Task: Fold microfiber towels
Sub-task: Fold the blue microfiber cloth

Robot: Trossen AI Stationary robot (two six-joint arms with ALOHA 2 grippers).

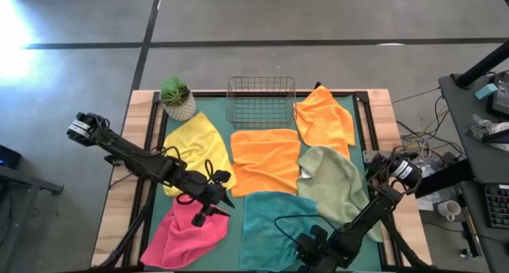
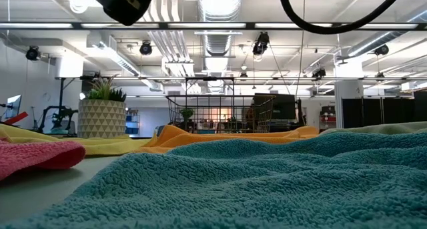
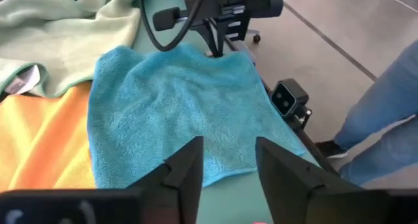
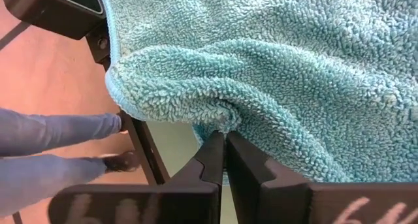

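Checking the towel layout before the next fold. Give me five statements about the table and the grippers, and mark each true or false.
1. The teal towel lies at the table's near edge, beside the pink towel. True.
2. The right gripper has its fingers pinched shut on the teal towel's edge. True.
3. The left gripper is shut on the pink towel. False: its fingers stand apart with nothing between them.
4. The wire basket holds a folded towel. False: the high view shows it empty.
5. The potted plant stands at the table's far left corner, next to the yellow towel. True.
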